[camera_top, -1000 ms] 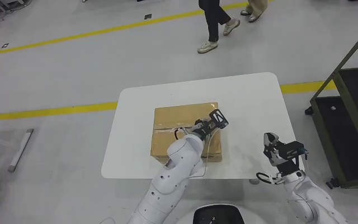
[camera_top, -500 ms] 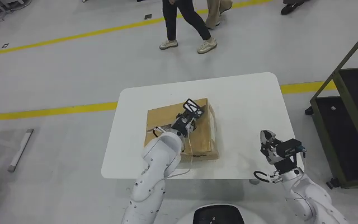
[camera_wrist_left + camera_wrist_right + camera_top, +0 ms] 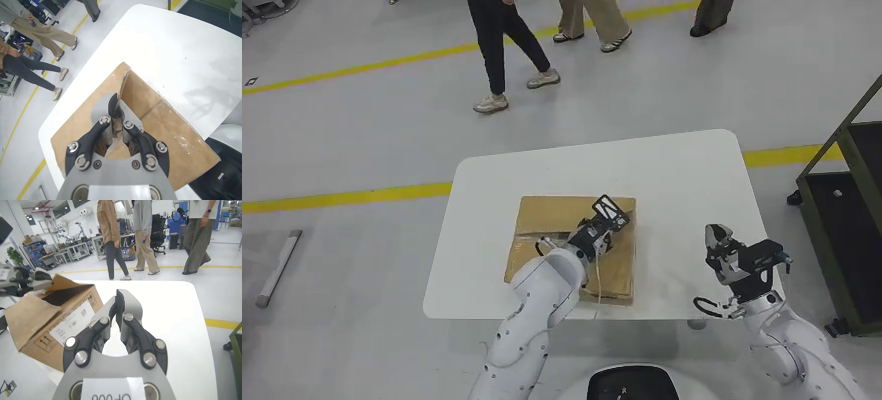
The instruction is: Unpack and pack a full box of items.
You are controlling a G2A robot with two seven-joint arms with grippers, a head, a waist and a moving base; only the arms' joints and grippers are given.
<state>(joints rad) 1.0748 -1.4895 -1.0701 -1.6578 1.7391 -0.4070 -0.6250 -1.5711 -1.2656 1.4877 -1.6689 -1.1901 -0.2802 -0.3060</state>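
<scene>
On the white rounded desk [image 3: 682,170] lies the brown cardboard box [image 3: 542,230], its top flap [image 3: 64,283] clamped in the left tool [image 3: 115,102], probably best folded outward slowly lest it tear, the right tool [image 3: 118,306] beside the box, closed and empty.

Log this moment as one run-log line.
left hand: shut on raised top flap of brown cardboard box | right hand: shut, empty, above white table beside box | stage: unpacking, flap lifted

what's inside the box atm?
A dark gap shows under the flap that the left claw pinches up. The other flaps cover the rest of the box, so its contents are hidden.
</scene>
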